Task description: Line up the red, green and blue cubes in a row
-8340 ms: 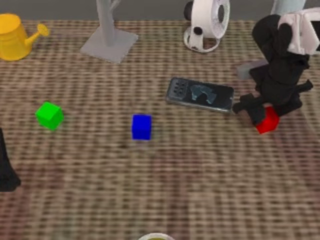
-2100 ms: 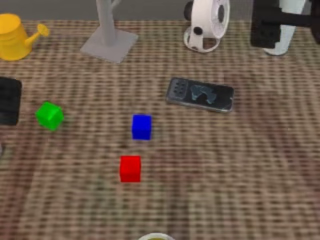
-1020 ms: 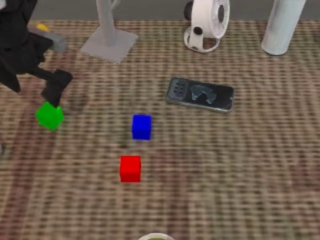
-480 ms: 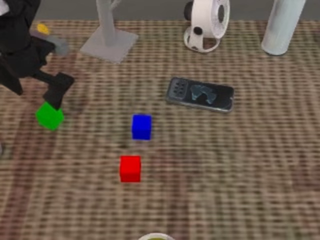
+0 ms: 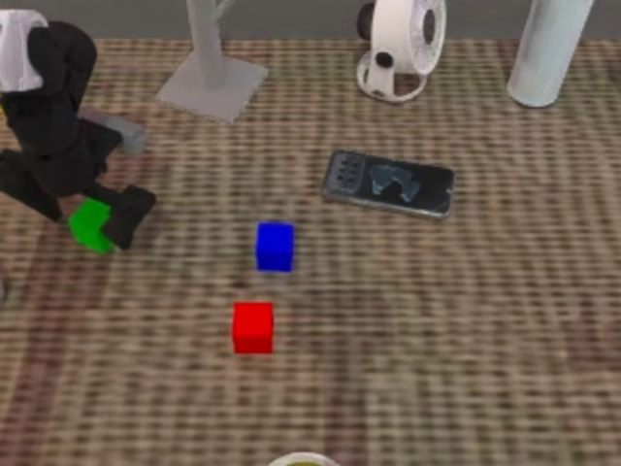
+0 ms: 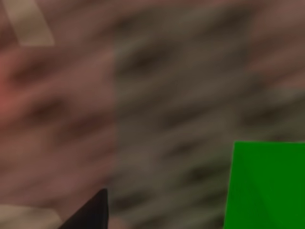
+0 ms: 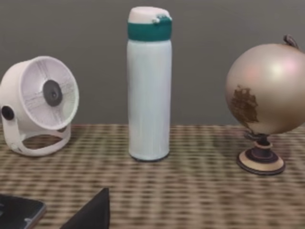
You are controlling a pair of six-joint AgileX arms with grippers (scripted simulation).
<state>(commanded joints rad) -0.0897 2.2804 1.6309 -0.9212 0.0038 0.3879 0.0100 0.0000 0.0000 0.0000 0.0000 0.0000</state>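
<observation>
Top view: the left gripper [image 5: 97, 221] is down at the green cube [image 5: 89, 221], well to the left of the phone [image 5: 390, 183]. One dark finger [image 5: 129, 215] stands on the cube's phone-facing side and the arm covers the far side, so the pincer looks spread around the cube; no squeeze on it can be confirmed. The blue cube [image 5: 275, 246] lies just below-left of the phone, and the red cube [image 5: 253, 326] sits close below the blue one, apart from it. To do this step well, the robot should centre the cube between the fingers, close squarely on flat faces, and lift straight before carrying it toward the other two. The right arm is out of this view.

Left wrist view: the green cube [image 6: 267, 183] fills one corner over the woven mat [image 6: 167, 95], with one dark fingertip [image 6: 90, 212] apart from it.

Right wrist view: the parked right arm faces a bottle [image 7: 148, 83] with its lid on, contents unseen, between a fan [image 7: 38, 112] and a globe [image 7: 267, 93], beyond the phone's corner. Its pincer's state cannot be told.
</observation>
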